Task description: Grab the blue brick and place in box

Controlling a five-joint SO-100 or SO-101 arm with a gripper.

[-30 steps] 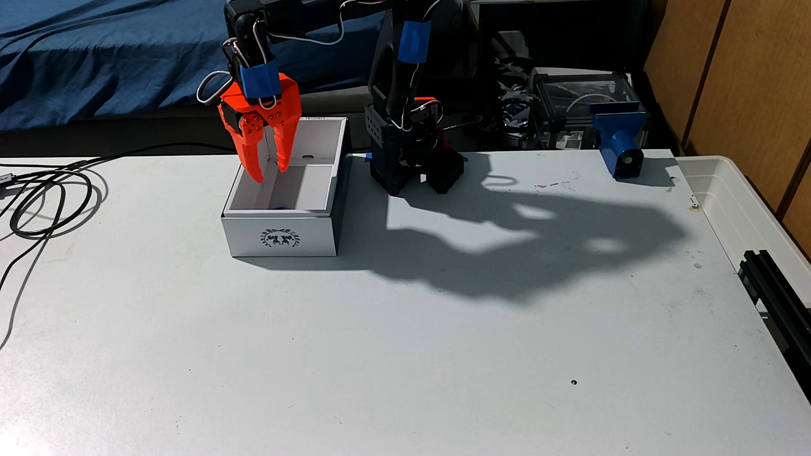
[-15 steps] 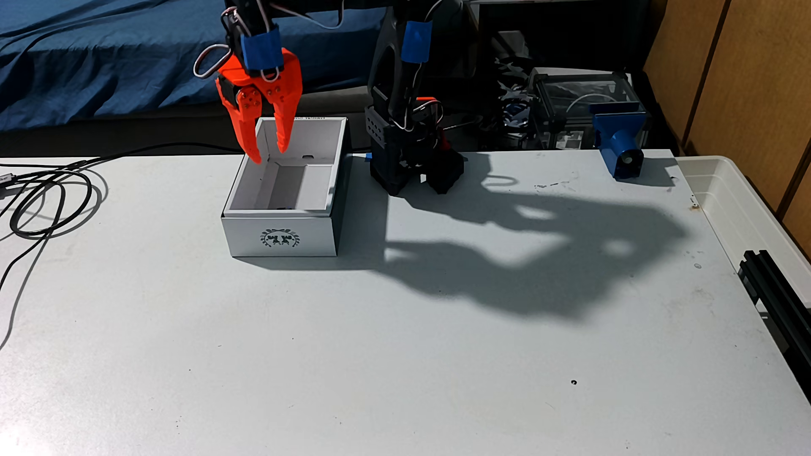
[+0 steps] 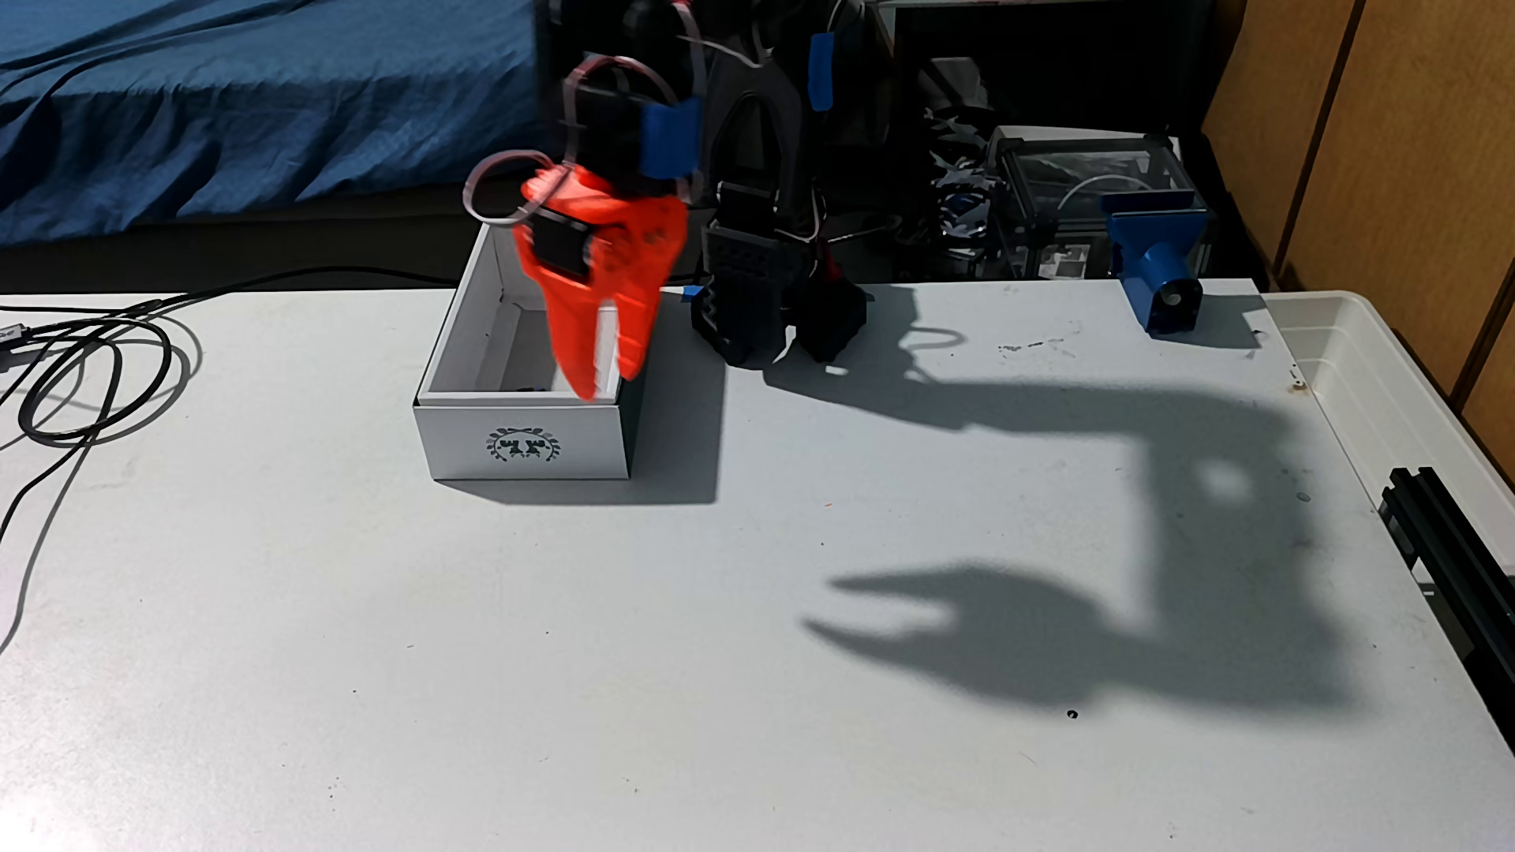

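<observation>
Orange and motion-blurred, the gripper (image 3: 611,387) hangs empty with jaws apart at the box's (image 3: 525,446) three-o'clock wall in the fixed view, the blue brick (image 3: 533,387) barely visible inside, and a low swing could clip the cardboard.

Hard light from the left throws the arm's sharp shadow (image 3: 1107,590) across the bright table (image 3: 574,655); the gripper (image 3: 611,385) (orange) is motion-blurred.

Black cable (image 3: 98,369) coils left; blue mount (image 3: 1156,262) right.
</observation>
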